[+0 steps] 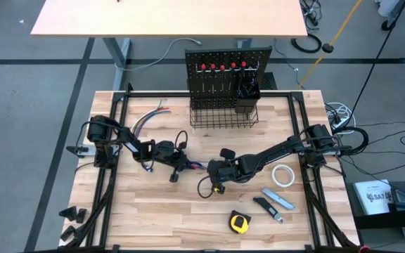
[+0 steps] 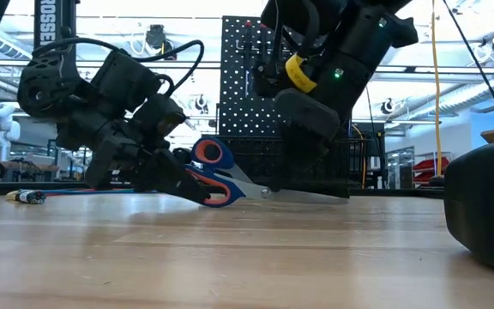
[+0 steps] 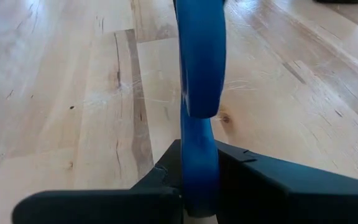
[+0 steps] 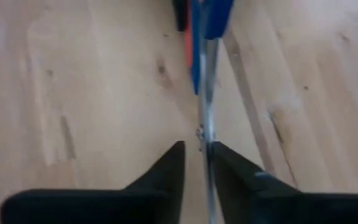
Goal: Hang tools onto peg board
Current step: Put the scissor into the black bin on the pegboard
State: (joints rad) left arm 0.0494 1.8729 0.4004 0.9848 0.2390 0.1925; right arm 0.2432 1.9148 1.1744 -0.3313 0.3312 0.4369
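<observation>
1. Closest to the low camera, a dark rounded object [image 2: 487, 210] sits blurred at the edge of the tabletop [image 2: 230, 257]; what it is cannot be told.
2. The scissors [image 2: 217, 176], with blue and orange-red handles, are held just above the tabletop at mid-table, between both arms.
3. The left gripper [image 3: 197, 186] has its fingers shut narrow on the blue handle.
4. The right gripper [image 4: 197, 168] has its fingers slightly parted around the silver blades, seemingly letting go.
5. This looks like a handover between arms. Next, the right gripper would need to close again nearer the handles as the left one opens, then carry the scissors to the peg board [image 1: 227, 70] and slip a handle loop over a free hook.
6. The board's hooks hold red-handled screwdrivers [image 1: 220, 70]. The wire basket [image 1: 223, 116] at its base looks empty; a small black cup [image 1: 248, 95] holds dark items, unclear.
7. A tape roll [image 1: 282, 176], tape measure [image 1: 239, 223] and utility knife [image 1: 278, 200] wait on the tabletop.
</observation>
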